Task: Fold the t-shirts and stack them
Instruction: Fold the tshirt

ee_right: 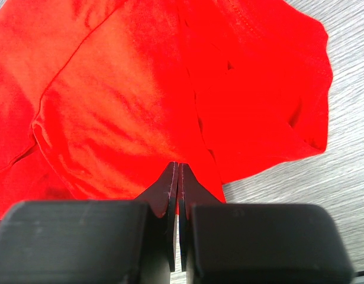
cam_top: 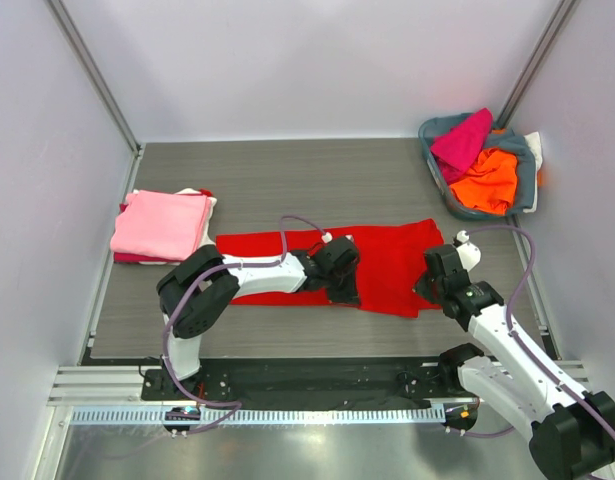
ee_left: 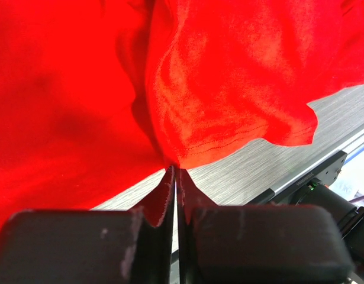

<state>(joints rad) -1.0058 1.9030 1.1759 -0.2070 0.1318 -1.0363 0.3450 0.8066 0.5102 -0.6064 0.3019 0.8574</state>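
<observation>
Our left gripper (ee_left: 174, 170) is closed tight. Its two fingers press together on a small gather of the red shirt (ee_left: 229, 77), and the cloth puckers to a point right at the tips. Our right gripper (ee_right: 177, 170) is closed flat as well. The shirt's near edge passes beneath its fingers, so we judge it is shut on nothing, above the cloth.

From above, the left grip sits near the middle of the shirt's near side and the right gripper above its near right corner. The shirt lies as a long band, left to right, across the middle of the table (cam_top: 287, 170).

We take the step in hand to be a fold of this band. To do it well, we should:
- Once the right gripper has cloth too, raise both grips together to the same height.
- Keep the cloth lightly taut between them so it does not sag or twist.
- Carry the held edge over until it lines up with the edge it must meet.
- Lower it flat, and only then let go.

The left gripper's bite is small, so we should move slowly. A jerk could pull the hem free.

Just beside the band's left end is a folded pile with a pink shirt (cam_top: 162, 225) on top. In the far right corner, the basket (cam_top: 525, 170) holds a magenta shirt (cam_top: 462, 140) and an orange shirt (cam_top: 487, 180), not yet folded.
</observation>
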